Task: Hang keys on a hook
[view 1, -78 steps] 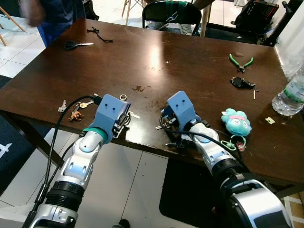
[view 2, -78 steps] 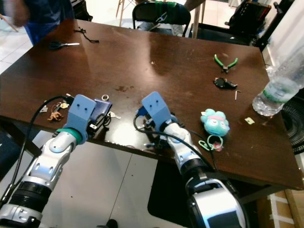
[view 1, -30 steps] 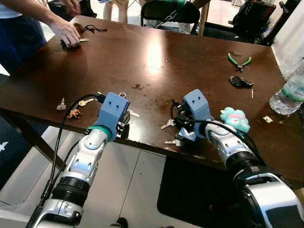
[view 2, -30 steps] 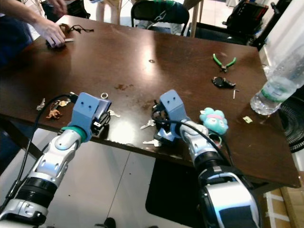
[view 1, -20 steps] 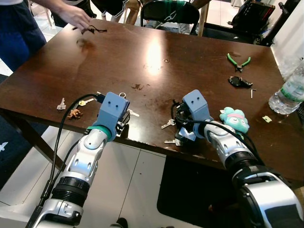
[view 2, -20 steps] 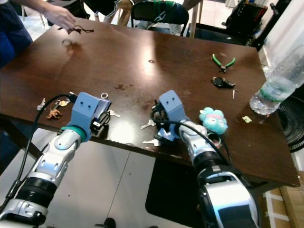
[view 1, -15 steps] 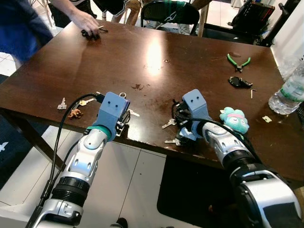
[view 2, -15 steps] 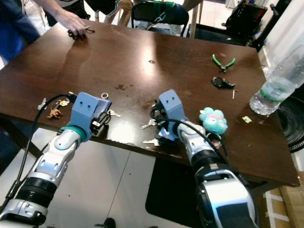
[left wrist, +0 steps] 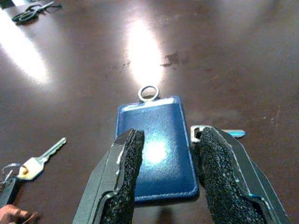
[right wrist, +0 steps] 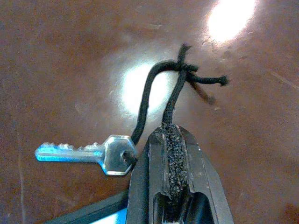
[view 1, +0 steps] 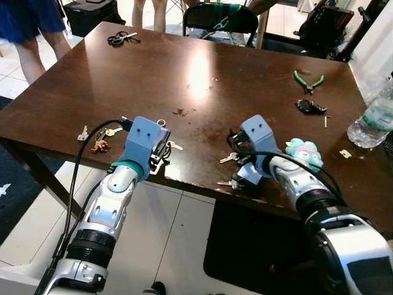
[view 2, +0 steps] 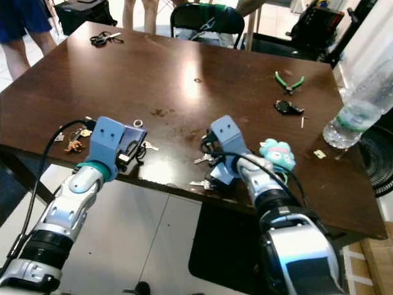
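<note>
Two silver keys lie near the right gripper [right wrist: 170, 140] on the dark brown wooden table [view 1: 202, 67]: one silver key on a black cord loop [right wrist: 84, 154], and a second loose silver key [view 1: 226, 183] at the table's near edge. In the right wrist view the corded key lies flat, its blade pointing sideways away from the fingers and its head beside the finger tip; the black cord [right wrist: 161, 88] runs from the key's hole out to a knot and back between the two black fingers, which are pressed together on it. Right forearm lies low over the near edge of the table, wrist angled toward the middle. One flat blue leather card holder with a metal ring [left wrist: 156, 147] lies between the spread fingers of the left gripper [left wrist: 166, 161], ring end pointing away from the wrist, long axis in line with the fingers; the fingers stand apart on either side of it, and contact cannot be judged. One more small key [left wrist: 217, 134] lies just beside the holder. Left forearm reaches up from below the table edge, gripper level with the top. One key bunch with a small brown charm [view 1: 98, 138] lies near the left edge. Elsewhere: one teal plush toy [view 1: 304, 153] just beside the right arm, one pair of green-handled pliers [view 1: 309, 80], one black scissors [view 1: 121, 39] at the far corner, one clear plastic water bottle [view 1: 371, 120] at the right edge. Legs of two people [view 1: 37, 27] stand beyond the far left corner.
</note>
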Available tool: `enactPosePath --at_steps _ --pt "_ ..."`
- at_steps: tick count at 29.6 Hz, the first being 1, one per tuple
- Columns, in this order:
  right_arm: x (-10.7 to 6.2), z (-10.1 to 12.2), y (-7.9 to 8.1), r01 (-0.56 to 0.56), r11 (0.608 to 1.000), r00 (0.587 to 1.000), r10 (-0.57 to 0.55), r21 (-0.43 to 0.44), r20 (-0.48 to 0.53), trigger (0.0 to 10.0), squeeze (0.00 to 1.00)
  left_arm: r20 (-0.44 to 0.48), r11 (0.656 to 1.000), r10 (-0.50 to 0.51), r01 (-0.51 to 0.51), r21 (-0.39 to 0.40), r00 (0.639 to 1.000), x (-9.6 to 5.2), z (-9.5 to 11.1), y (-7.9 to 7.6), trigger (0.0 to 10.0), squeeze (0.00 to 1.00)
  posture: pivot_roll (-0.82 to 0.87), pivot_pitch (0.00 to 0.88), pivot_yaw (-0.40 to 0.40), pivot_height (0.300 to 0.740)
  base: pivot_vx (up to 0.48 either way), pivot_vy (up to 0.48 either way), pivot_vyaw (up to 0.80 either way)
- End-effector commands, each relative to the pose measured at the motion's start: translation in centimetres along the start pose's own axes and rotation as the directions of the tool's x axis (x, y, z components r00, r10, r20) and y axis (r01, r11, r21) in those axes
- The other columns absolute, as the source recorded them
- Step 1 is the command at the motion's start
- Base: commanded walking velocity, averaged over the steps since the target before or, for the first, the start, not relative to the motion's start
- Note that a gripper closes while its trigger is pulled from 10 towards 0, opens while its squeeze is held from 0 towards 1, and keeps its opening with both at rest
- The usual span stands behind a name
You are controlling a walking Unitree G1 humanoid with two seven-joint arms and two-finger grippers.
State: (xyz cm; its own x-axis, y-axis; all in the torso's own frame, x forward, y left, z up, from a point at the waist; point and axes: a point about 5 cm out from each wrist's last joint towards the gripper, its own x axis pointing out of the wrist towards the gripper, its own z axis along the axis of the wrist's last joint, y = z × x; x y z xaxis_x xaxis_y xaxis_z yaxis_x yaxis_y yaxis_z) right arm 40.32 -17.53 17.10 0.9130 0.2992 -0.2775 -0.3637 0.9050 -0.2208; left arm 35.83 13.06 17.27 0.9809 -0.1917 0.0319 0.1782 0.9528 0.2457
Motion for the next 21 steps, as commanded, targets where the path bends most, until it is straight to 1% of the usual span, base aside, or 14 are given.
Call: enactPosePath --at_steps 1,2,3,4,6,7,8,9,11,13,15,20,21 --pt "-0.3 4.6 -0.7 -0.024 0.994 0.972 -0.001 0.105 0.237 0.0 0.0 0.009 0.999 0.003 -0.003 -0.032 1.0 -0.3 0.4 -0.1 10.0 0.0 -0.08 0.122 0.044 0.74 0.0 0.0 0.0" --pt "-0.3 4.6 -0.7 -0.024 0.994 0.972 -0.001 0.105 0.237 0.0 0.0 0.009 0.999 0.003 -0.003 -0.032 1.0 -0.3 0.4 -0.1 10.0 0.0 -0.08 0.122 0.044 0.74 0.0 0.0 0.0" --pt "-0.9 7.2 -1.0 -0.043 0.987 0.924 -0.02 0.154 0.383 6.0 0.0 0.031 0.999 0.006 -0.004 -0.046 1.0 -0.3 1.1 0.0 10.0 0.0 -0.08 0.119 0.048 0.74 0.0 0.0 0.0" --pt "-1.8 9.4 -1.3 -0.051 0.979 0.855 -0.061 0.199 0.516 10.0 0.0 0.052 0.998 0.011 -0.007 -0.06 0.999 -0.4 1.8 0.1 10.0 0.0 -0.08 0.112 0.054 0.74 0.0 0.0 0.0" --pt "-1.8 9.4 -1.3 -0.051 0.979 0.855 -0.061 0.199 0.516 10.0 0.0 0.052 0.998 0.011 -0.007 -0.06 0.999 -0.4 1.8 0.1 10.0 0.0 -0.08 0.112 0.054 0.74 0.0 0.0 0.0" --pt "-2.5 10.6 -1.5 -0.055 0.972 0.805 -0.091 0.227 0.586 10.0 0.0 0.065 0.998 0.014 -0.009 -0.068 0.998 -0.4 2.2 0.3 10.0 0.0 -0.08 0.107 0.057 0.74 0.0 0.0 0.0" --pt "-3.2 11.4 -1.3 -0.045 0.971 0.755 -0.121 0.235 0.644 10.0 0.0 0.078 0.997 0.014 -0.009 -0.072 0.997 -0.6 2.6 0.4 10.0 0.0 -0.08 0.095 0.068 0.74 0.0 0.0 0.0" --pt "-3.6 11.8 -1.1 -0.038 0.972 0.726 -0.133 0.233 0.675 10.0 0.0 0.086 0.997 0.013 -0.007 -0.072 0.996 -0.7 2.9 0.4 10.0 0.0 -0.08 0.093 0.069 0.74 0.0 0.0 0.0" --pt "-3.6 11.8 -1.1 -0.038 0.972 0.726 -0.133 0.233 0.675 10.0 0.0 0.086 0.997 0.013 -0.007 -0.072 0.996 -0.7 2.9 0.4 10.0 0.0 -0.08 0.093 0.069 0.74 0.0 0.0 0.0" --pt "-3.9 11.3 -0.3 -0.027 0.979 0.719 -0.122 0.202 0.684 10.0 0.0 0.096 0.998 0.009 -0.003 -0.063 0.995 -1.0 3.1 0.6 10.0 0.0 -0.06 0.087 0.07 0.74 0.0 0.0 0.0" --pt "-3.7 10.6 0.1 -0.026 0.979 0.728 -0.119 0.2 0.675 10.0 0.0 0.098 0.998 0.013 -0.007 -0.057 0.995 -1.3 3.3 0.9 10.0 0.0 -0.06 0.085 0.071 0.74 0.0 0.0 0.0" --pt "-3.6 10.3 0.4 -0.037 0.98 0.737 -0.107 0.197 0.667 10.0 0.0 0.099 0.998 0.014 -0.009 -0.056 0.995 -1.4 3.3 1.0 10.0 0.0 -0.06 0.085 0.071 0.74 0.0 0.0 0.0" --pt "-2.9 9.0 0.9 -0.018 0.988 0.787 -0.08 0.152 0.612 10.0 0.0 0.096 0.999 0.014 -0.009 -0.052 0.995 -1.5 3.3 1.0 10.0 0.0 -0.05 0.083 0.067 0.74 0.0 0.0 0.0"
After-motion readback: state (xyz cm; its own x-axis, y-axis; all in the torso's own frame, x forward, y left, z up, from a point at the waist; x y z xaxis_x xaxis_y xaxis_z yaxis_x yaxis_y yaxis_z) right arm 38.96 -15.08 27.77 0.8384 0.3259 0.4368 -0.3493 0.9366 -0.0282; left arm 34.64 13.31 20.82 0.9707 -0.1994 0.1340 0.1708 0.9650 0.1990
